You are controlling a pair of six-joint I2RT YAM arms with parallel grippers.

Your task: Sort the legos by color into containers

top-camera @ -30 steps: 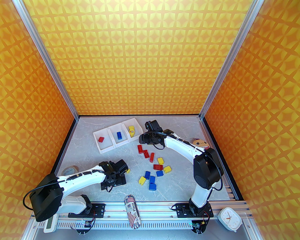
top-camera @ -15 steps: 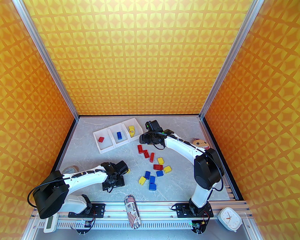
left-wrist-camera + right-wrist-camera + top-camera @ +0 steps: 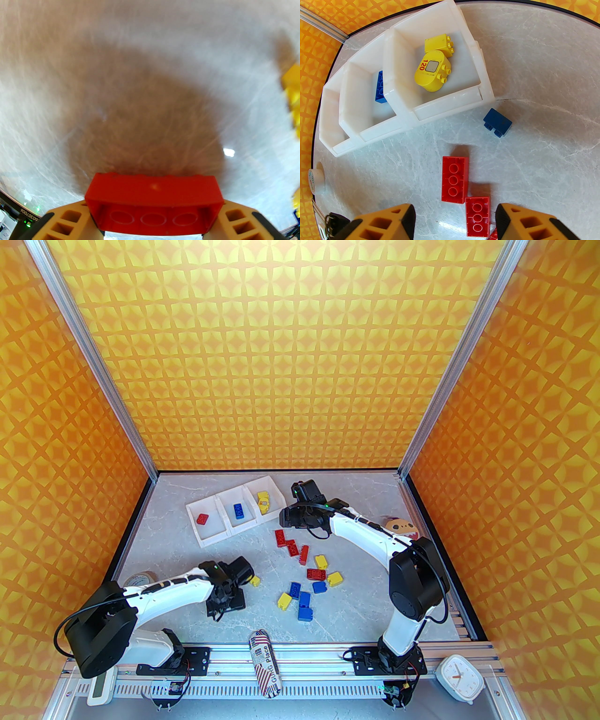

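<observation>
Red brick [image 3: 153, 201]: pinched end to end in my left gripper [image 3: 152, 221], hollow underside facing the wrist camera. It hangs at the near left over the table [image 3: 70, 93], seemingly just off it. Gripping the short ends should let it drop flat, I judge.
Tray [image 3: 445, 105]: sits far left of centre, holding one red, one blue and two yellow legos, each colour in its own bin. The red bin is leftmost, so my left arm is the natural carrier.
Right gripper [image 3: 453, 219]: fingers spread, hovering over two red bricks [image 3: 454, 179] just in front of the tray, with a blue brick [image 3: 497, 124] near the tray's corner. It looks poised for the next pick, I judge.
Loose legos [image 3: 314, 577]: a dozen or so scattered mid-table between my arms. A yellow brick [image 3: 253, 581] lies just beside the left wrist.
Change: over the last second my left arm has drawn back and turned leftward, uncovering more of that yellow brick, and its wrist view streaks with motion. The right arm has barely shifted, and the bins are unchanged.
</observation>
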